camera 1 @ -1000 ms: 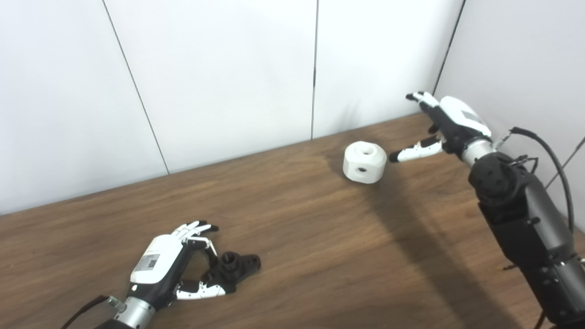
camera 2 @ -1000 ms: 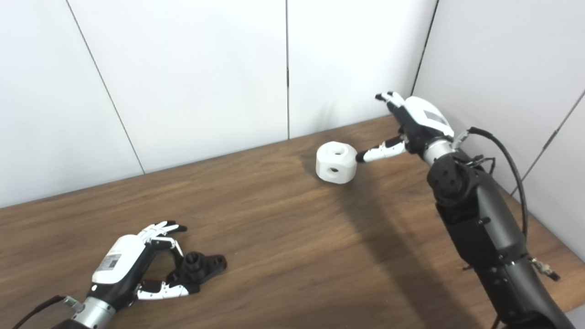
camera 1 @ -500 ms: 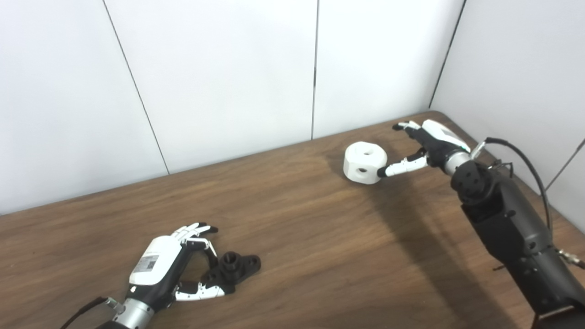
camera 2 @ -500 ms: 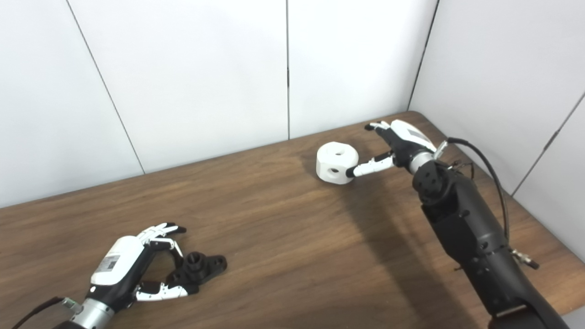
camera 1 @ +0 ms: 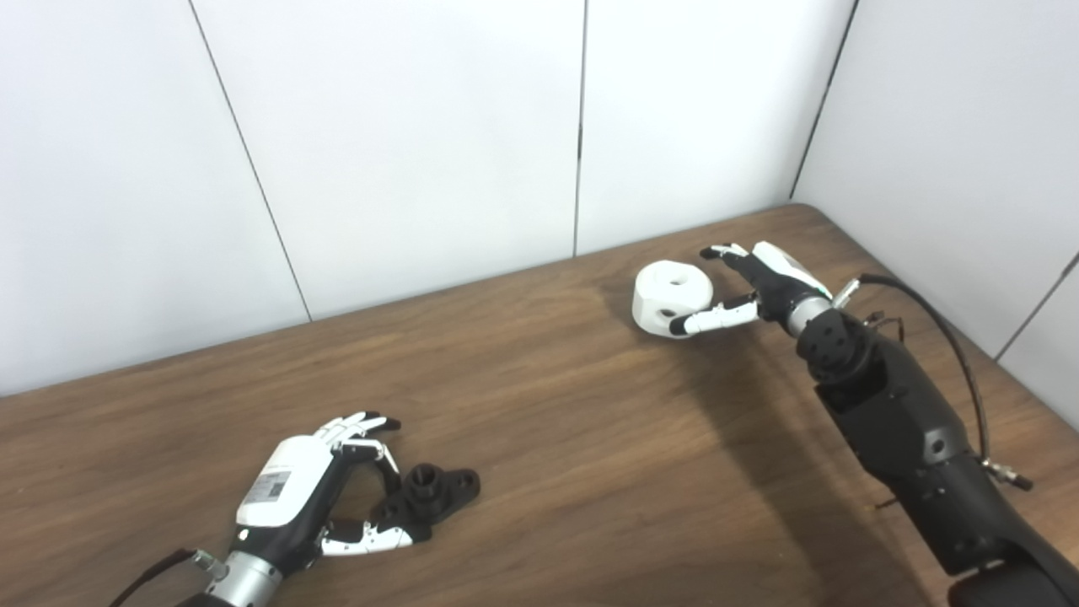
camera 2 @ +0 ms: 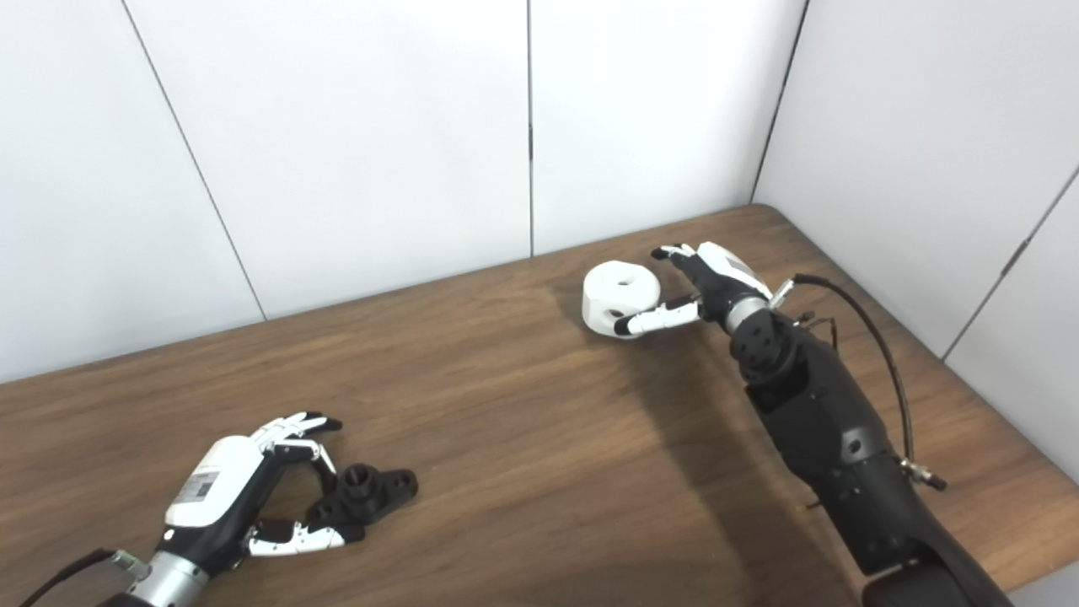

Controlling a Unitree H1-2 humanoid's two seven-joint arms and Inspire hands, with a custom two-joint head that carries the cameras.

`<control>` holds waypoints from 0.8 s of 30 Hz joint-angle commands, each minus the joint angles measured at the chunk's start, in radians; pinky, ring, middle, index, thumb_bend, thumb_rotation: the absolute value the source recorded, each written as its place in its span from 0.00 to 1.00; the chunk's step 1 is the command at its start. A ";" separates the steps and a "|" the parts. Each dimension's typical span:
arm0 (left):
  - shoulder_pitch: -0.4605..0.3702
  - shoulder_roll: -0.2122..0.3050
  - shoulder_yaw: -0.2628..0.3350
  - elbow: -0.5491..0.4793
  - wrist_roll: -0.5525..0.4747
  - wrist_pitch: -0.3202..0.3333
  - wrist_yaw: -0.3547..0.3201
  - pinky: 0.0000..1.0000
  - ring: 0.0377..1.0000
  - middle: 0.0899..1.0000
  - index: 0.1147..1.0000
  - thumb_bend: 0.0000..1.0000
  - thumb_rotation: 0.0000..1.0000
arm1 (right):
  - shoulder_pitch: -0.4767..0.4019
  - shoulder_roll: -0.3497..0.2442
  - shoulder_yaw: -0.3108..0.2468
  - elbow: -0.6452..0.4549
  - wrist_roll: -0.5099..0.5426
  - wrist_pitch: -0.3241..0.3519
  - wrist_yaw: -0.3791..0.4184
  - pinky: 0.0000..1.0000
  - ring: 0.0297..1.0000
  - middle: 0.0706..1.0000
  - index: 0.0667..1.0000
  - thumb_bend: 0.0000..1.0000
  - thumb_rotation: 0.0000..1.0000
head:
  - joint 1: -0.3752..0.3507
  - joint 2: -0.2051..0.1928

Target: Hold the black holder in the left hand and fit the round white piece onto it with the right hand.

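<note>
Wooden table (camera 1: 548, 438) bore all parts. Right hand (camera 1: 759, 282) spread, unclenched, thumb against near side of round white piece (camera 1: 672, 297), fingers beyond it. Left hand (camera 1: 312, 493) released, fingers apart, black holder (camera 1: 432, 493) lying between fingertips and thumb.
</note>
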 commanded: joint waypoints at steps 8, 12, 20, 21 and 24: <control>0.063 0.063 -0.010 0.027 0.061 0.068 -0.092 0.89 0.88 0.82 0.42 0.52 0.05 | -0.047 0.022 0.044 -0.007 0.016 -0.030 -0.033 0.73 0.94 0.99 0.89 0.95 0.44 | 0.003 0.008; 0.067 0.063 -0.009 0.018 0.062 0.073 -0.096 0.88 0.88 0.81 0.42 0.52 0.05 | -0.048 0.027 0.054 -0.002 0.019 -0.034 -0.045 0.73 0.93 0.99 0.87 0.94 0.42 | 0.007 0.012; 0.071 0.064 -0.004 0.008 0.064 0.074 -0.103 0.88 0.89 0.81 0.42 0.52 0.05 | -0.045 0.030 0.071 0.001 0.018 -0.036 -0.052 0.72 0.92 0.98 0.86 0.95 0.40 | 0.013 0.020; 0.071 0.065 -0.004 0.007 0.065 0.075 -0.104 0.88 0.88 0.81 0.42 0.52 0.05 | -0.045 0.030 0.073 0.002 0.018 -0.035 -0.053 0.72 0.92 0.98 0.86 0.95 0.40 | 0.013 0.020; 0.071 0.064 -0.005 0.011 0.068 0.073 -0.101 0.88 0.88 0.82 0.42 0.52 0.05 | -0.043 0.032 0.080 0.002 0.016 -0.031 -0.055 0.72 0.91 0.98 0.85 0.95 0.40 | 0.014 0.022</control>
